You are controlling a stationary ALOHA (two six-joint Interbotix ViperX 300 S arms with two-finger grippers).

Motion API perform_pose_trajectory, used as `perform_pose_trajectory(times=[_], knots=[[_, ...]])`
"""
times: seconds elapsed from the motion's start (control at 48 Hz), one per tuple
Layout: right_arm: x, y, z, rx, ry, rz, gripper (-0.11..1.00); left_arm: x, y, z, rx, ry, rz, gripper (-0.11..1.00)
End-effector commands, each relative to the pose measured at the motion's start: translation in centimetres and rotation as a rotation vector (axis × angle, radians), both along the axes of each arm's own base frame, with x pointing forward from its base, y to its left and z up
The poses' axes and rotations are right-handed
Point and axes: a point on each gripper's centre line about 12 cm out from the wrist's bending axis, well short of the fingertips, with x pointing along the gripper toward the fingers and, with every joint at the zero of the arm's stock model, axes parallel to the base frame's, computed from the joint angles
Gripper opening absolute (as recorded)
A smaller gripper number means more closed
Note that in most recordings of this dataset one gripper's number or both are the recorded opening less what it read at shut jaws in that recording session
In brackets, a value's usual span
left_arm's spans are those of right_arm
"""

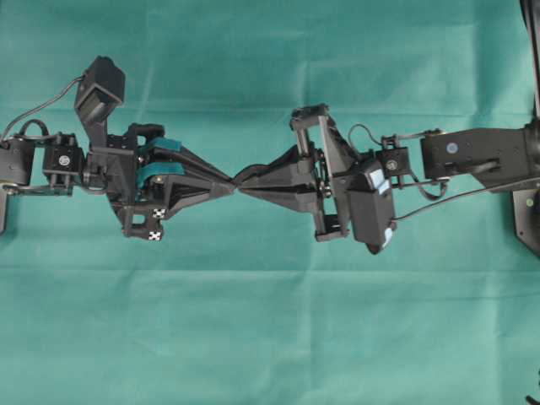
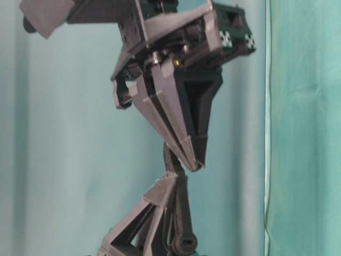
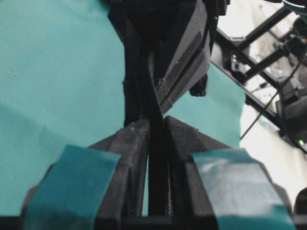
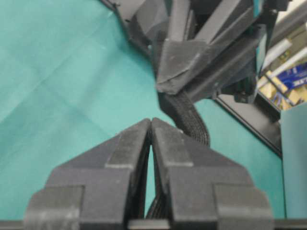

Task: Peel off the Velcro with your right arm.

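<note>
Above the middle of the teal cloth (image 1: 270, 337), the two grippers meet tip to tip. Right gripper (image 1: 245, 180): plain black triangular fingers (image 4: 165, 143) pressed together at their points, clamped on one layer of the Velcro (image 4: 189, 120), whose ribbed black strap curls out beside the fingertips in the right wrist view. Left gripper (image 1: 228, 180): teal-taped fingers (image 3: 79, 182) closed nearly together on the other end of the strap, which runs as a thin black band down the narrow gap between them in the left wrist view. In the table-level view the strap bridges the short space between the two sets of fingertips, with the strap's rounded end lower in the picture. Both grippers hang clear of the surface. Right arm (image 1: 481, 156): extends from the right edge of the overhead view, its camera block with pale edge behind the gripper. Left arm (image 1: 51, 160): extends from the left edge. The cloth is creased and covers the whole tabletop. Beyond its edge, the wrist views show black frame bars (image 3: 259, 33), cables and a blue-labelled box (image 4: 292, 76).
</note>
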Motion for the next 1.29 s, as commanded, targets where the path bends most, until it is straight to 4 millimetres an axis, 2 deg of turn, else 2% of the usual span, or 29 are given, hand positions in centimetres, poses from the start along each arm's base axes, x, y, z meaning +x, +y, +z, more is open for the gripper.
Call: perform_pose_trajectory(times=[0.0,0.208,0.396,0.834,1.271], knots=[[1.0,-0.7,1.2,0.000,-0.044,-0.013,-0.09,0.1,-0.3,1.2,0.005,-0.046,-0.013,0.10],[2.3,-0.5,0.8,-0.020,-0.041,0.009,-0.09,0.1,-0.3,1.2,0.005,-0.045,-0.011,0.10],[2.8,0.9,0.7,-0.051,-0.039,0.060,-0.09,0.1,-0.2,1.2,0.005,-0.045,-0.010,0.10],[2.5,3.8,0.4,-0.061,-0.032,0.135,-0.09,0.1,0.1,1.2,0.005,-0.045,0.000,0.10],[1.3,3.9,0.8,-0.059,-0.039,0.139,-0.09,0.0,0.3,1.1,0.004,-0.043,0.007,0.10]])
